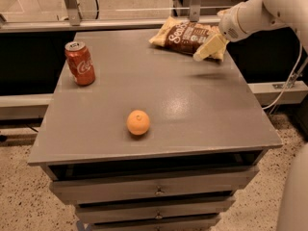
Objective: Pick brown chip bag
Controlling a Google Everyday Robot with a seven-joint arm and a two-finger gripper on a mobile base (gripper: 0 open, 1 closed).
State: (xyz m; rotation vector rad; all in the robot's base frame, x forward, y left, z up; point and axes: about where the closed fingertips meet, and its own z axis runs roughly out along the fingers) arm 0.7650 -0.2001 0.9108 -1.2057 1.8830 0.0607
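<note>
The brown chip bag [185,35] lies flat at the far right of the grey table [192,105], with pale tan edges and a dark brown centre with white script. My gripper [204,53] comes in from the right on a white arm and hangs just above the bag's near right edge, its pale fingers pointing down and to the left. It holds nothing that I can see. The bag's right end is hidden behind the gripper.
A red soda can [80,63] stands upright at the table's left side. An orange [138,122] sits near the front middle. Drawers [154,191] are below the table top. A white cable [288,81] hangs at the right.
</note>
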